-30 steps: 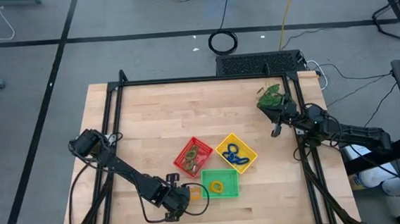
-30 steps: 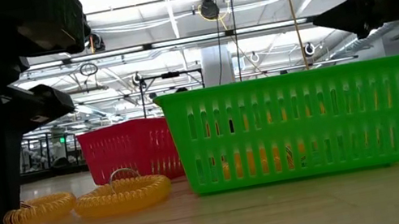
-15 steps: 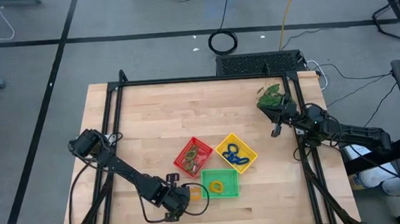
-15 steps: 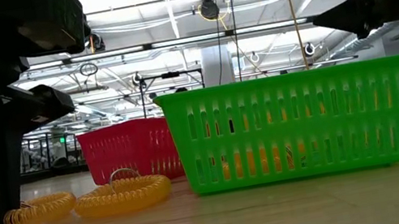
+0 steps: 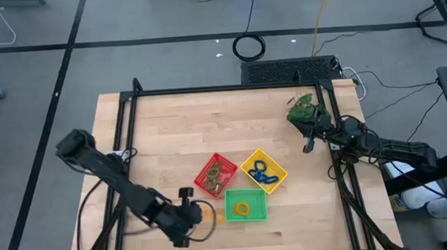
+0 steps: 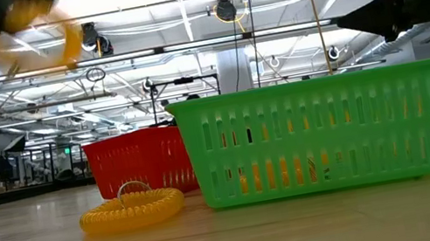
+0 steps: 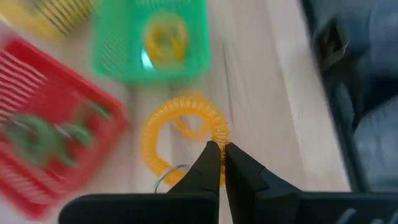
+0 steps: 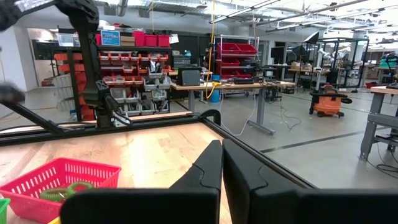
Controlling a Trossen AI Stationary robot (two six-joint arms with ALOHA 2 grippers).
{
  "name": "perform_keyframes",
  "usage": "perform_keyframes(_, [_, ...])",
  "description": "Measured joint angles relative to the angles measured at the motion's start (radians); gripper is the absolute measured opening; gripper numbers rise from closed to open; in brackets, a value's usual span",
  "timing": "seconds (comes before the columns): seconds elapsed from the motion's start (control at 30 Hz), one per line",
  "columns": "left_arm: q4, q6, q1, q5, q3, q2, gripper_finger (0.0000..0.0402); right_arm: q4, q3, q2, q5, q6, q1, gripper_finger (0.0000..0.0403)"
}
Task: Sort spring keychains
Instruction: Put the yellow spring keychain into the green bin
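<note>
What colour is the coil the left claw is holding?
Orange-yellow; the spring keychain in the left gripper shows best in the left wrist view.

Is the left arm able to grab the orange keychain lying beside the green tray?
Not right now, probably: the left gripper is shut on another orange keychain. Otherwise the lying keychain sits unobstructed, close by.

L hand (image 7: 221,149) lifted w/ orange keychain (image 7: 186,134) off table

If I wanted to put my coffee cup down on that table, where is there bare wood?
The far half of the table, between the black frame and the trays, is bare. So is the strip between the yellow tray and the plant. It is crowded near the front: red tray, green tray, an orange spring keychain and the left gripper.
</note>
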Motion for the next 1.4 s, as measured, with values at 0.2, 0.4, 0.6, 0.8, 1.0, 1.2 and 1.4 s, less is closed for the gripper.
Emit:
perform_keyframes(0.2, [0.004, 0.100, -0.031, -0.157, 0.002, -0.116, 0.0016, 0.000, 0.000, 0.000, 0.000, 0.000, 0.000, 0.0000])
perform_keyframes(0.4, [0.150, 0.226, -0.025, -0.175, 0.002, -0.151, 0.0008, 0.000, 0.000, 0.000, 0.000, 0.000, 0.000, 0.0000])
perform_keyframes(0.6, [0.387, 0.410, -0.010, -0.136, 0.002, -0.148, 0.0006, 0.000, 0.000, 0.000, 0.000, 0.000, 0.000, 0.0000])
perform_keyframes(0.8, [0.636, 0.536, 0.018, -0.036, 0.003, -0.148, 0.0010, -0.001, 0.000, 0.000, 0.000, 0.000, 0.000, 0.0000])
perform_keyframes(1.0, [0.742, 0.541, 0.074, -0.001, 0.004, -0.148, 0.0010, -0.001, 0.000, 0.000, 0.000, 0.000, 0.000, 0.0000])
perform_keyframes(1.2, [0.757, 0.472, 0.134, 0.002, 0.004, -0.100, 0.0006, 0.000, 0.000, 0.000, 0.000, 0.000, 0.000, 0.0000])
perform_keyframes(1.4, [0.755, 0.454, 0.170, 0.006, 0.004, -0.025, 0.0005, 0.000, 0.000, 0.000, 0.000, 0.000, 0.000, 0.0000])
